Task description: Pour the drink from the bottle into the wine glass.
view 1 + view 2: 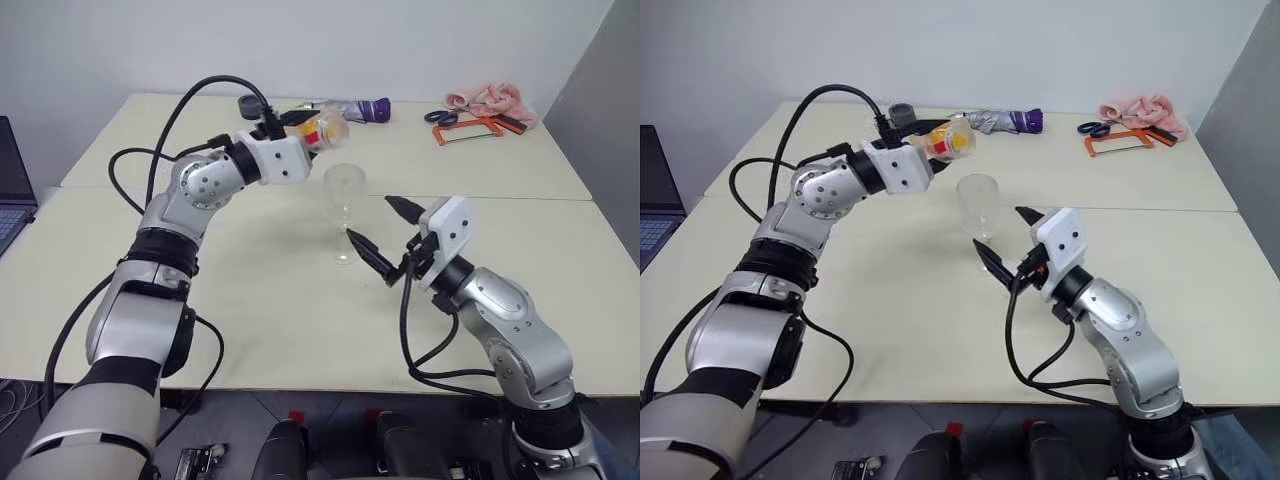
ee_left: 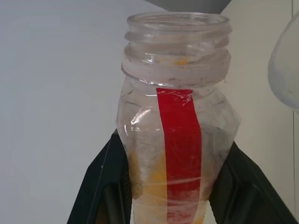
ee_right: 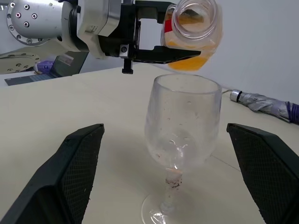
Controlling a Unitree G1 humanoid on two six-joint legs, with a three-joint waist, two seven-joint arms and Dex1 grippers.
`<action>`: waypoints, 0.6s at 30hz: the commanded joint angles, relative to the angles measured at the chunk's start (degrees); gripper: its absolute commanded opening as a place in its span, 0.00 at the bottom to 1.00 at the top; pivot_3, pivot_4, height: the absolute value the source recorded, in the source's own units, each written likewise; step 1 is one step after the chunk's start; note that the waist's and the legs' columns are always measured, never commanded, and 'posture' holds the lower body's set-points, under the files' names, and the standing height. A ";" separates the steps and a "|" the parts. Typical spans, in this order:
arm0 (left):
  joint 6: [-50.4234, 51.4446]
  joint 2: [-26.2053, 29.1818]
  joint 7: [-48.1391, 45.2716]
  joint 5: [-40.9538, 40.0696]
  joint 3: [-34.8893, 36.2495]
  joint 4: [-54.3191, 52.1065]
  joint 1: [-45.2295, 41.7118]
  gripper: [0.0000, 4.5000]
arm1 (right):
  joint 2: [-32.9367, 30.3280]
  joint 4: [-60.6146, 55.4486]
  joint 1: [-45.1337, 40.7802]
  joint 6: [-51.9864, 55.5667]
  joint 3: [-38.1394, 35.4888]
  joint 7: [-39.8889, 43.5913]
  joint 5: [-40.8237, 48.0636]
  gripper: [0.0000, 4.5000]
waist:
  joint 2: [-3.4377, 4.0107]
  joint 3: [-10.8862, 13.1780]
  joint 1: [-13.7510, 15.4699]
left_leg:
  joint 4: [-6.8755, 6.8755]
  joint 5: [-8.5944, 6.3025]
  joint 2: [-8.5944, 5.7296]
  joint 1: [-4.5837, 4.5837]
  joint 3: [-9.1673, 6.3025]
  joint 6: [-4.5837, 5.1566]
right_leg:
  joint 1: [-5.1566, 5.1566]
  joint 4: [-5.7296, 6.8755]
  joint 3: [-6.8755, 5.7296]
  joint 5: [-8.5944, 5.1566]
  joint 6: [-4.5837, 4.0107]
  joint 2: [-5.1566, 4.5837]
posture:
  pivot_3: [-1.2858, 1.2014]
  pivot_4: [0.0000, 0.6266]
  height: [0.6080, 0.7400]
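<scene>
My left gripper (image 1: 303,128) is shut on the bottle (image 1: 322,130), a clear plastic one with a red label strip and no cap on its neck. The bottle lies tipped almost level, its open mouth just above and behind the rim of the wine glass (image 1: 343,195). The orange drink (image 3: 191,60) pools along the bottle's lower side. The glass stands upright on the table, and I see no liquid in its bowl (image 3: 182,121). My right gripper (image 1: 370,218) is open, raised beside the glass, its fingers pointing at the bowl without touching it.
At the table's far edge lie a silver-and-purple folded umbrella (image 1: 360,110) and a dark round thing (image 1: 248,103). Scissors (image 1: 440,117), an orange-framed saw (image 1: 470,130) and a pink cloth (image 1: 490,98) lie at the far right. A laptop (image 1: 10,180) sits at the left.
</scene>
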 commanded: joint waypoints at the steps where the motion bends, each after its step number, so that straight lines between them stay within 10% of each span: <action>1: -3.08 1.66 3.32 2.18 -0.56 -0.51 -3.01 0.37 | 0.58 -1.15 0.04 -0.50 -0.08 -0.48 0.06 1.00 | 0.00 0.00 0.00 | 0.00 0.00 0.00 0.00 0.00 0.00 | 0.00 0.00 0.00 0.00 0.00 0.00 | 0.52 0.24 1.00; 18: -5.83 4.03 14.44 11.91 -4.08 0.34 -5.72 0.37 | 0.64 -0.85 0.66 -0.25 -0.23 -0.24 -0.48 1.00 | 0.00 0.00 0.01 | 0.00 0.00 0.00 0.00 0.01 0.00 | 0.00 0.01 -0.01 0.00 0.00 -0.01 | 0.52 0.24 1.00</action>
